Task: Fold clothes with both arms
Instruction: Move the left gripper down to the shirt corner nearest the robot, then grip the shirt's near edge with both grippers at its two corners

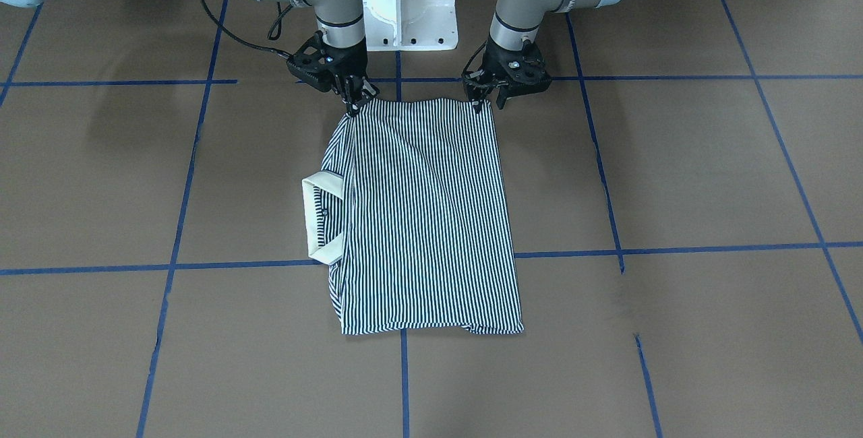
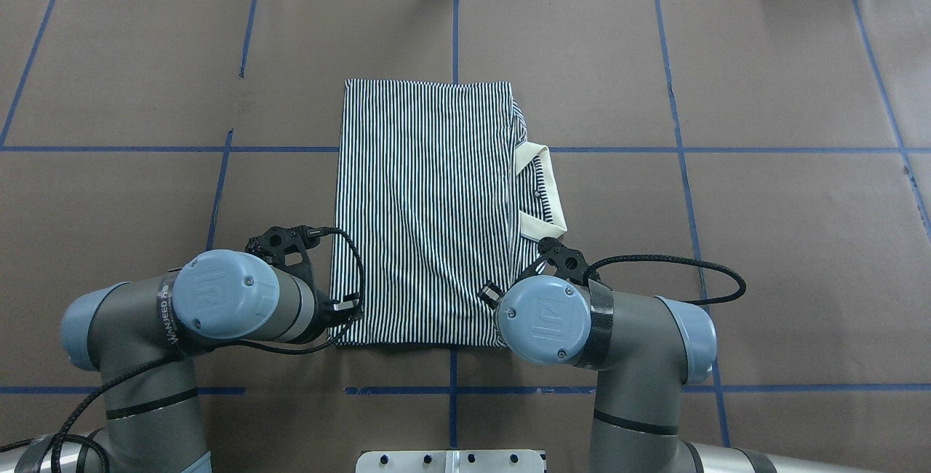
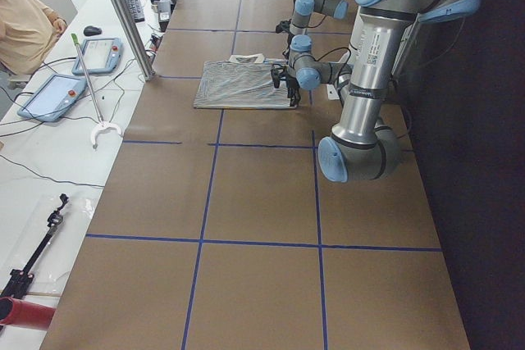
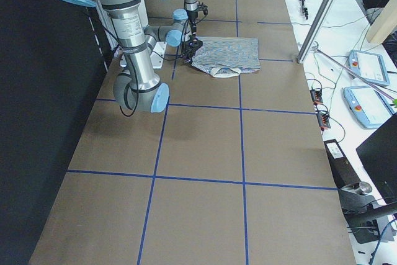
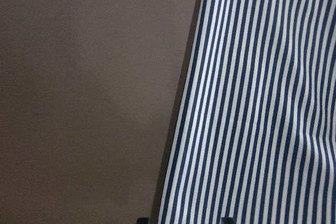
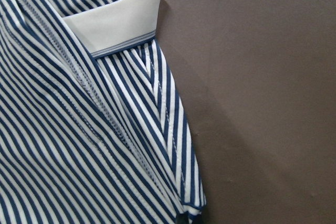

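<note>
The striped polo shirt [image 1: 425, 222] lies folded into a long rectangle in the middle of the table [image 1: 674, 175]. Its cream collar [image 1: 317, 219] sticks out on my right side, also in the overhead view [image 2: 545, 189]. My right gripper [image 1: 352, 104] is at the shirt's near corner beside the collar, with its fingers together on the fabric. My left gripper [image 1: 490, 104] is at the other near corner. Its fingers stand apart over the shirt's edge [image 5: 178, 129]. In the overhead view both grippers are mostly hidden under the wrists. The right wrist view shows the collar [image 6: 121, 19] and a seamed edge.
The white pedestal base [image 1: 408, 0] stands just behind the shirt's near edge. Blue tape lines [image 1: 607, 155] grid the brown table. An operator [image 3: 25, 30] and control pendants [image 3: 49, 96] are on a side bench past the far edge.
</note>
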